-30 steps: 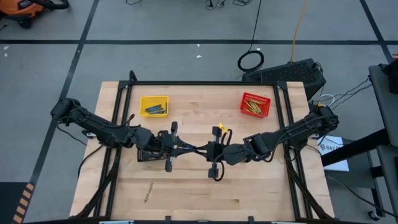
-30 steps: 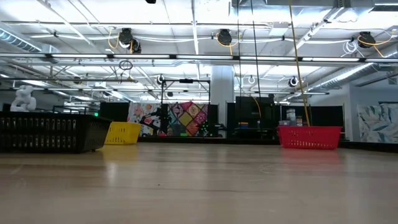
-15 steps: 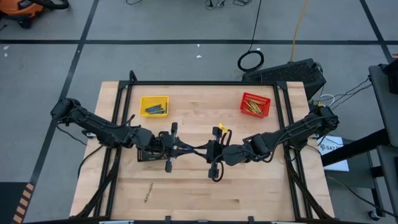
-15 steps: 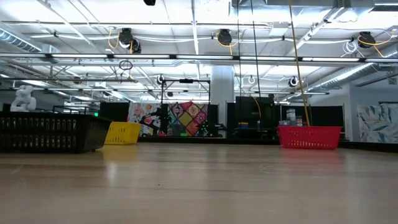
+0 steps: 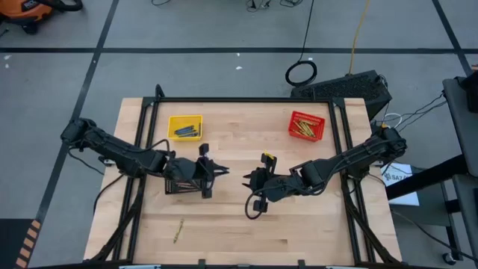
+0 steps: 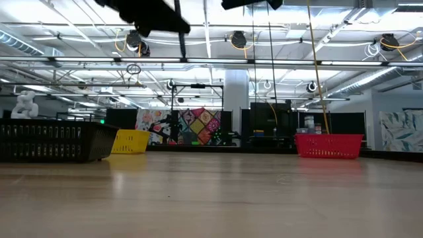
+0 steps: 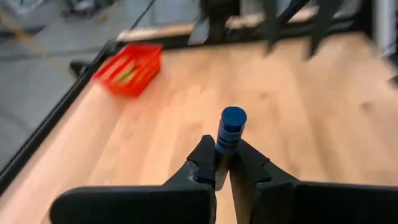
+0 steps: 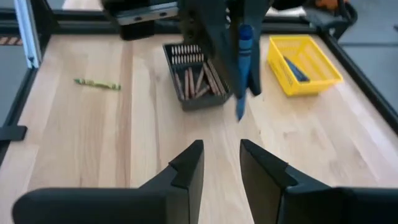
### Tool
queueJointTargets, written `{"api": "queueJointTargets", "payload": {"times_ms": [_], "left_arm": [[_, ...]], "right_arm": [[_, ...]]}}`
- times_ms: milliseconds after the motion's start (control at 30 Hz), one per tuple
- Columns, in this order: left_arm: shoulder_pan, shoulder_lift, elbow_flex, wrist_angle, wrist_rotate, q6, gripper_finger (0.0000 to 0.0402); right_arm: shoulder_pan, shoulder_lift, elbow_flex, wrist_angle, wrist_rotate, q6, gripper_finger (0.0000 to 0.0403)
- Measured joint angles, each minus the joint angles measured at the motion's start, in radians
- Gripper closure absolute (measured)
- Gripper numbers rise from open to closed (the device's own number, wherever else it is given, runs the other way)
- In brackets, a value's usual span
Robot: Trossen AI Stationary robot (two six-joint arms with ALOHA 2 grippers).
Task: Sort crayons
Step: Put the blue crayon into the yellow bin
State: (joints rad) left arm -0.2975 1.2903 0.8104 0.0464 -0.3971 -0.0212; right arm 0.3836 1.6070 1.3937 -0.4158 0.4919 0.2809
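Nearest me the right gripper (image 8: 221,165) is hanging with jaws released, while at its twelve o'clock the left gripper (image 7: 222,167) is clenching a blue crayon (image 7: 229,134) upright, probably bound for the yellow basket (image 8: 306,62) at one o'clock.

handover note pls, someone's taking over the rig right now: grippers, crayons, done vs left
Left gripper: shut on a blue crayon, held above mid-table.
Right gripper: open, empty, facing the left one across a gap.
Yellow basket: holds blue crayons.
Red basket: holds yellow-green crayons.
Black basket: holds brown crayons, under the left arm.
One yellow-green crayon lies loose on the table near the front edge.
Left: drop the held blue crayon in the yellow basket, then likely the loose one in the red basket.
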Motion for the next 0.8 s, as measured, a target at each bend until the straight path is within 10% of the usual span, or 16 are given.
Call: {"api": "queueJointTargets", "payload": {"times_ms": [800], "left_arm": [[0.440, 0.000, 0.000, -0.571, 0.001, -0.011, 0.0388]], "right_arm": [[0.001, 0.000, 0.000, -0.050, 0.000, 0.052, 0.0312]]}}
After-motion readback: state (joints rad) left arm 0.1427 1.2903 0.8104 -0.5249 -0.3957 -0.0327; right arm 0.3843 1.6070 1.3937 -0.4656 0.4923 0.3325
